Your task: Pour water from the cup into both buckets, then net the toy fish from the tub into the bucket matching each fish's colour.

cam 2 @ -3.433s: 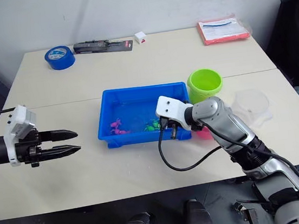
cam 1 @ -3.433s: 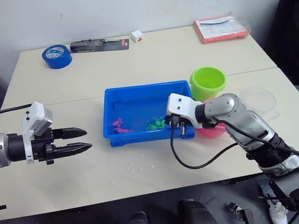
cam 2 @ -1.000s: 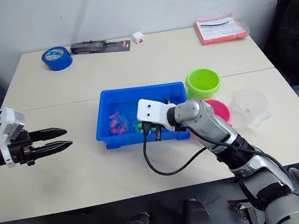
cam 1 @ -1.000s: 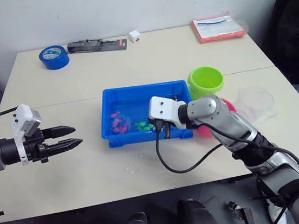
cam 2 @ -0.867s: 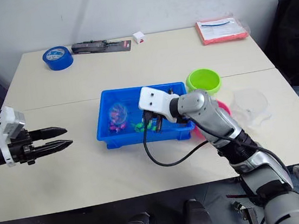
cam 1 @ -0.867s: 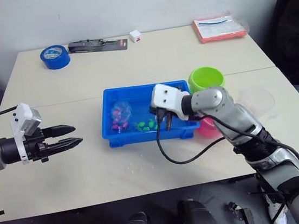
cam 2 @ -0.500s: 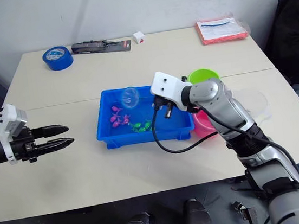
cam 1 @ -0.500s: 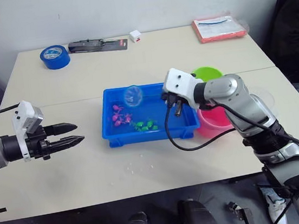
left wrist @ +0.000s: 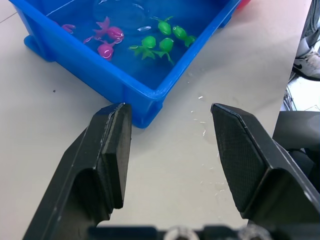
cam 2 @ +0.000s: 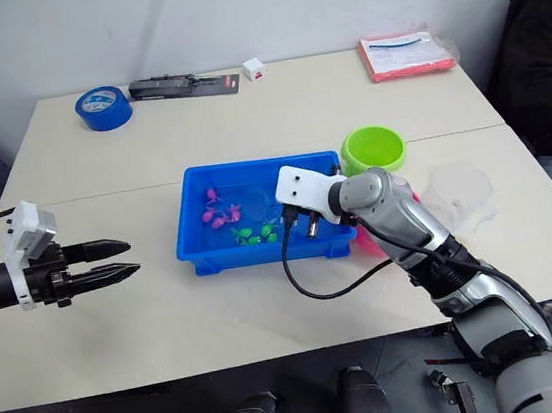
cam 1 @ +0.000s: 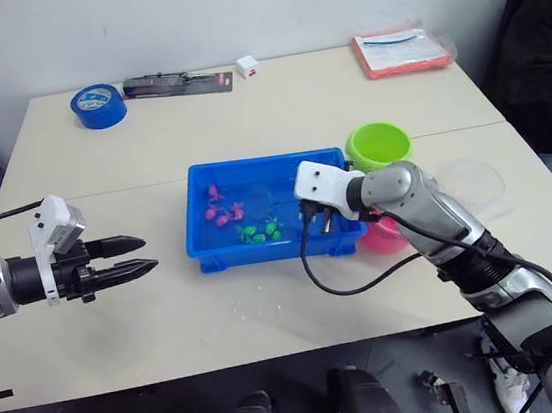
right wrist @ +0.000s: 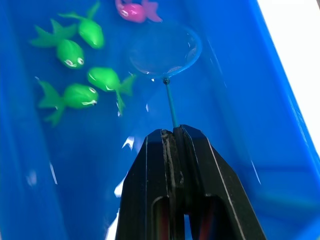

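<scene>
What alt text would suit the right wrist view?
The right hand, shut on the net, holds the hoop low inside the blue tub. Four green fish lie beside the hoop, and a pink fish just past it.

— What is hidden? The pink bucket [cam 1: 386, 236] sits mostly behind the right arm, and the clear cup [cam 1: 477, 185] partly so.

— And ahead of the shut jaws? The net [right wrist: 164, 50] handle's held end disappears between the fingers [right wrist: 165, 165]; the tub [right wrist: 280, 100] is cropped.
</scene>
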